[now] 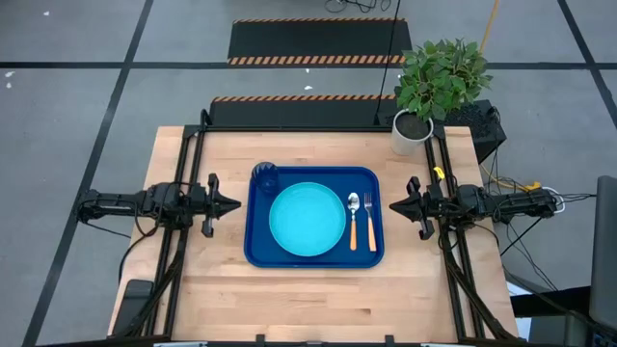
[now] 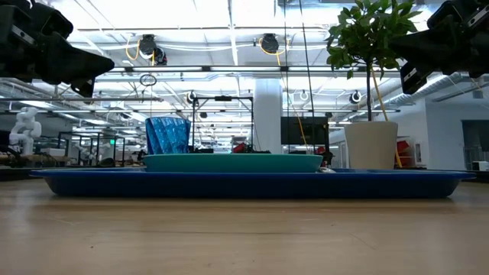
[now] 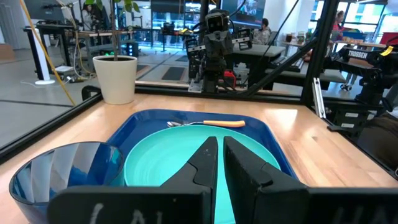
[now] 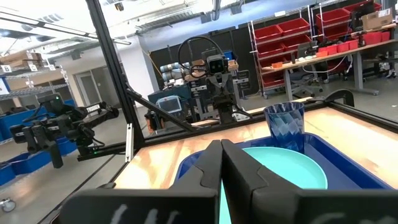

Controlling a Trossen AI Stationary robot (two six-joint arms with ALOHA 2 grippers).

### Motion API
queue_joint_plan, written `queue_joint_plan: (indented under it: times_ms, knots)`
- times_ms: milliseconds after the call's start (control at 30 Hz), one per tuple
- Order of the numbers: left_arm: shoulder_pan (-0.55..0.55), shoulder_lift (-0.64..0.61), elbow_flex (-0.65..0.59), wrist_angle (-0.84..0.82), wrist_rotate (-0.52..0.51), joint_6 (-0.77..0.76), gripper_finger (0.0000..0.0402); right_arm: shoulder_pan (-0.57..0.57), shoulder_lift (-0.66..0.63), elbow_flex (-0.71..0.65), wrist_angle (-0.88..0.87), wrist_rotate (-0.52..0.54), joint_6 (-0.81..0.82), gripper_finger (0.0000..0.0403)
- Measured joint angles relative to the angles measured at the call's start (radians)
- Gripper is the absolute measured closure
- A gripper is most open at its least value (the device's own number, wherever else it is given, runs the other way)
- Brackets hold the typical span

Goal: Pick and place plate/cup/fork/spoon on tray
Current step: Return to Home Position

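From above, the tray [image 1: 314,216] sits in the middle of the table [image 1: 193,289]. The plate [image 1: 307,219] lies in the middle of it. The cup [image 1: 265,176] stands in the tray's corner near the left arm, just beside the plate. The spoon [image 1: 353,220] and fork [image 1: 369,221] lie side by side between the plate and the tray's rim, on the right arm's side. All four things look like they are in place. The left gripper [image 1: 234,204] hangs just off one side of the tray, and the right gripper [image 1: 393,205] just off the other. Both are clenched and hold nothing. A plant pot [image 1: 412,133] stands at the far edge near the right arm. If that arm swings back carelessly, it may tip the pot.

From table height, the cup [image 2: 167,135] stands straight up behind the plate [image 2: 232,162]. It is tall and light, so a bump may knock it over.

From the left wrist, the fingers [image 3: 249,171] are pinched together and point across the plate [image 3: 161,165]. The cup [image 3: 62,171] is very close. If this arm dips or turns, it may hit the cup.

From the right wrist, the fingers [image 4: 245,174] are pressed shut over the tray's edge. A low move forward may push the fork and spoon out of line
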Motion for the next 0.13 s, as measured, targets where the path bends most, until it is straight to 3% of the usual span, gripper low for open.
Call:
queue_joint_plan:
  times_ms: [133]
  knots:
    - [0.000,0.000,0.000,0.000,0.000,0.000,0.0371,0.000,0.000,0.000,0.000,0.000,0.000,0.0403]
